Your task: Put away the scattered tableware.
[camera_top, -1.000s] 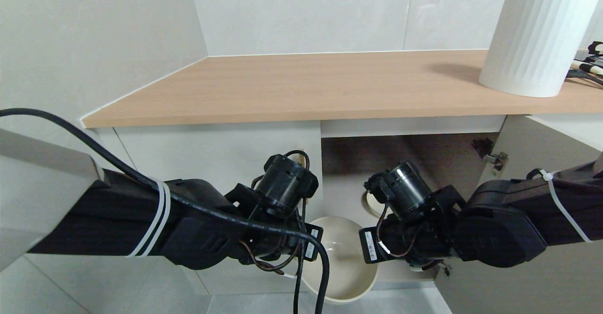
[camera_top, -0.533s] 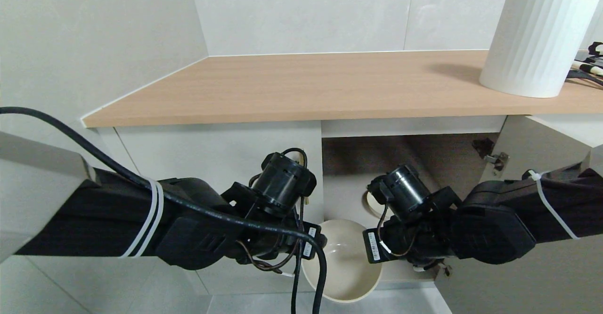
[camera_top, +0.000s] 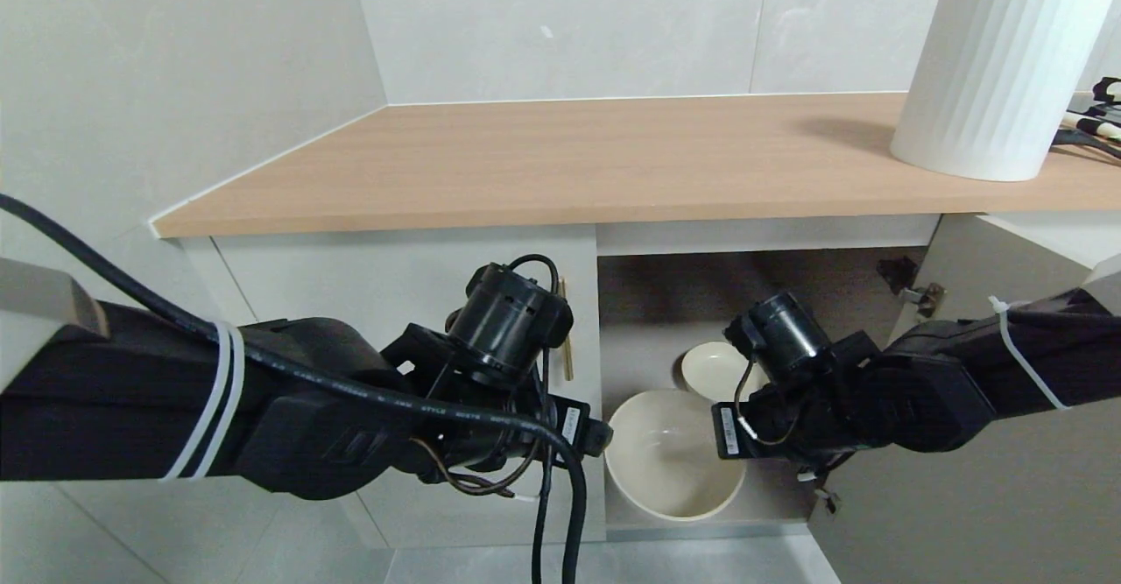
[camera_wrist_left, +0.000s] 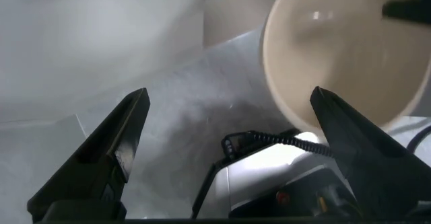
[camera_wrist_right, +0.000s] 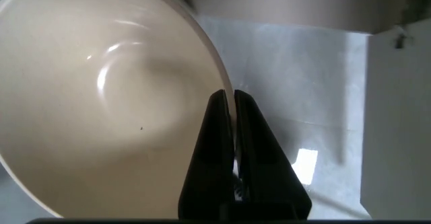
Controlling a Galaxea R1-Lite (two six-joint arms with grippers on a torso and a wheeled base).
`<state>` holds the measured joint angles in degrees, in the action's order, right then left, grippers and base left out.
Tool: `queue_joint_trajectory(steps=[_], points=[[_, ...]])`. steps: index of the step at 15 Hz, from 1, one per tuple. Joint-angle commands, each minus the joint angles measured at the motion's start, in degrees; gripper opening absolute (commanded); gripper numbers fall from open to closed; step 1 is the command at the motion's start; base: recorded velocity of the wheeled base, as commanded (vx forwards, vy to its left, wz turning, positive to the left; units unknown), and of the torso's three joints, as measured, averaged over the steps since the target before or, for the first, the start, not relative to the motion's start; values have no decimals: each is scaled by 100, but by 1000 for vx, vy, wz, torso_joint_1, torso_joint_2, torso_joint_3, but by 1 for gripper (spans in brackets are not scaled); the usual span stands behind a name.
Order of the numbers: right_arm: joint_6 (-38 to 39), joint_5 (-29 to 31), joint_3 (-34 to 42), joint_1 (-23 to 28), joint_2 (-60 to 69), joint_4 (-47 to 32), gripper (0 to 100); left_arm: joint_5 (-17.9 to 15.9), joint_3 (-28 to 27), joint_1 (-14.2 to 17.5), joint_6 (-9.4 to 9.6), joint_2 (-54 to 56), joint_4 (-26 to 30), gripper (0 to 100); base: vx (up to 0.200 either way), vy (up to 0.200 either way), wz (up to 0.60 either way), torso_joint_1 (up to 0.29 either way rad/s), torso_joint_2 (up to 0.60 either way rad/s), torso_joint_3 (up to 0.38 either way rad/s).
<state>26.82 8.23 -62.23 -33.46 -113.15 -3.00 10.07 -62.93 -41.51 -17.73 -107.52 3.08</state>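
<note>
A large cream bowl (camera_top: 670, 461) hangs at the mouth of the open cabinet (camera_top: 639, 339), just above its floor. My right gripper (camera_wrist_right: 231, 97) is shut on the bowl's (camera_wrist_right: 101, 96) right rim, one finger inside and one outside. My left gripper (camera_wrist_left: 229, 99) is open beside the left side of the bowl (camera_wrist_left: 343, 49), holding nothing; both of its fingers stand clear of the rim. A smaller cream bowl (camera_top: 714, 365) sits farther back inside the cabinet.
The cabinet's right door (camera_top: 963, 479) stands open behind my right arm. The left door (camera_top: 403, 295) is shut, with a slim gold handle (camera_top: 567, 339). Above is a wooden countertop (camera_top: 569, 155) with a white ribbed container (camera_top: 998, 67) at the far right.
My right arm moved right and towards the cabinet, and the large bowl went with the right gripper into the opening. The small bowl behind it is now uncovered.
</note>
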Motion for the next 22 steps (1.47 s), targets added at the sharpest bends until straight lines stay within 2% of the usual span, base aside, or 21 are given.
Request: queue_joint_trajectory(steps=[1, 4, 6, 9, 13, 22], points=[[25, 3, -158, 402, -163, 10, 0, 4, 0, 20, -3, 82, -1, 100, 0, 0, 0, 0, 0, 0], [166, 179, -518, 833, -550, 10, 0, 4, 0, 29, -3, 82, -1, 100, 0, 0, 0, 0, 0, 0], [350, 425, -834, 991, -822, 10, 0, 4, -9, 46, -3, 82, -1, 100, 0, 0, 0, 0, 0, 0], [790, 452, -1300, 1175, -1060, 10, 0, 4, -9, 46, -3, 82, -1, 100, 0, 0, 0, 0, 0, 0], [904, 698, -1713, 1360, -1385, 10, 0, 4, -9, 46, -3, 65, -10, 100, 0, 0, 0, 0, 0, 0], [974, 909, -2074, 1650, -2018, 660, 0, 4, -9, 46, -3, 29, -10, 100, 0, 0, 0, 0, 0, 0]])
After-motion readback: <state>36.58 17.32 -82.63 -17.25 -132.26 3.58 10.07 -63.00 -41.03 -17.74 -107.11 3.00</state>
